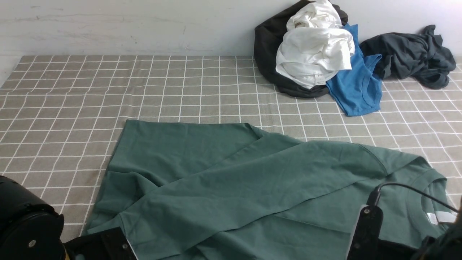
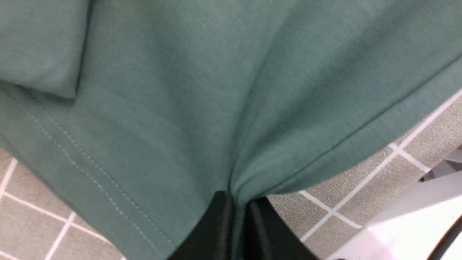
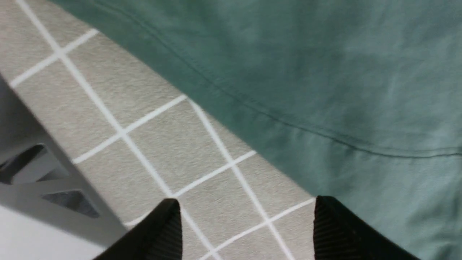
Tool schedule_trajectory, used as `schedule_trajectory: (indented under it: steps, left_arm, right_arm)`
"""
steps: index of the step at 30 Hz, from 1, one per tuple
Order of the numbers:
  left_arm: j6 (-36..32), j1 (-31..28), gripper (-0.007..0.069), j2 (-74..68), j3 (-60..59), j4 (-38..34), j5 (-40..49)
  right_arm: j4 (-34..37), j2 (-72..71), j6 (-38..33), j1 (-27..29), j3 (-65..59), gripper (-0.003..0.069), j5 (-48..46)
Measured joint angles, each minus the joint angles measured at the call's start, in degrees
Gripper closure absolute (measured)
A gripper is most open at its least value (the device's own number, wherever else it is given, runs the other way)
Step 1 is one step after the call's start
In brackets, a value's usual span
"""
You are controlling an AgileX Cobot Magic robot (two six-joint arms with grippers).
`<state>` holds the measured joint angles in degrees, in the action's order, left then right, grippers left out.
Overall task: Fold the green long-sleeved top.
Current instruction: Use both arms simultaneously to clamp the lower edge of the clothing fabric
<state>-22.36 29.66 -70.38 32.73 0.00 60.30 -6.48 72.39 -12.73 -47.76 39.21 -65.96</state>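
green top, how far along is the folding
Done: one layer of the green top already lies diagonally across its body. In hand: the left gripper is shut on the top's edge; the right gripper is open above the checked cloth beside the fabric, holding nothing. Left: the top is still spread wide, collar and neck label exposed, so most folds remain.

We see the green long-sleeved top [image 1: 252,180] spread on the checked cloth [image 1: 180,83], its collar [image 1: 412,206] rightward; beyond lie a white garment [image 1: 314,54], a blue shirt [image 1: 357,90] and a charcoal garment [image 1: 408,54].
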Motion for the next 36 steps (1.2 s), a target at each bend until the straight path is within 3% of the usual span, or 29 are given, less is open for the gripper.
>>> schedule_trajectory:
  steps: [6,11,18,23,25,26,27,29,36]
  left_arm:
    - [-0.1,-0.1,0.0601,0.0,0.0,0.0,-0.5]
    - [-0.1,-0.1,0.0601,0.0,0.0,0.0,-1.4]
    - [-0.1,-0.1,0.0601,0.0,0.0,-0.3,-2.1]
    - [-0.1,-0.1,0.0601,0.0,-0.1,-0.6,-2.1]
    - [-0.1,-0.1,0.0601,0.0,-0.1,-0.6,-2.1]
    - [-0.1,-0.2,0.0601,0.0,-0.1,-0.6,-2.1]
    - [-0.1,-0.3,0.0601,0.0,-0.1,-0.6,-2.1]
    - [-0.1,-0.4,0.0601,0.0,0.0,-0.7,-2.1]
    - [-0.1,-0.4,0.0601,0.0,5.9,0.0,1.3]
  right_arm:
    - [-9.2,3.3,0.0,2.0,-4.4,0.0196,9.5]
    - [-10.4,9.9,-0.8,3.6,-8.1,0.0196,16.7]
    - [-11.2,12.7,-3.5,3.6,-7.2,0.0207,16.5]
    - [-10.8,12.5,-3.5,3.6,-7.2,0.0347,16.1]
    - [-11.6,11.7,-3.7,3.6,-7.5,0.0452,17.0]
    - [-11.8,11.7,-3.7,3.6,-7.6,0.0461,17.1]
    - [-12.5,11.0,-4.2,3.6,-7.8,0.0541,17.1]
    - [-12.8,9.2,-5.1,3.6,-7.9,0.0623,16.5]
    - [-12.7,1.8,-9.5,5.9,-6.7,0.0669,11.8]
